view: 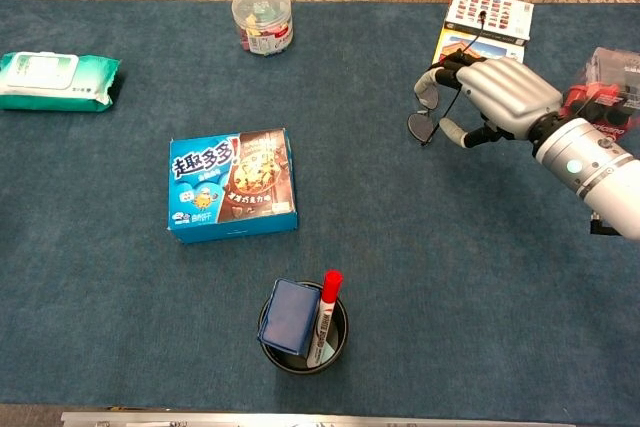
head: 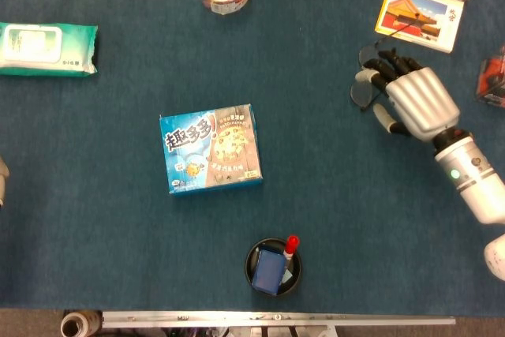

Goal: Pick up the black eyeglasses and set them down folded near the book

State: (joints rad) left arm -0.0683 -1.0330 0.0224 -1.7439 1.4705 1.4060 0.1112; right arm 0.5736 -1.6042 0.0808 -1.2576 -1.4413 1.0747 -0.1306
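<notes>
Near the book [head: 418,7] | right hand [head: 412,100] pinches the black eyeglasses [head: 366,84] just above the desk [head: 316,116] | light, thin, easy to bend | best held by the frame, not the lenses

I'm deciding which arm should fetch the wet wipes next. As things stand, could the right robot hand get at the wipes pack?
Probably not. The right robot hand is holding the black eyeglasses near the book, and the wipes pack lies at the opposite edge of the table, likely beyond its reach.
</notes>
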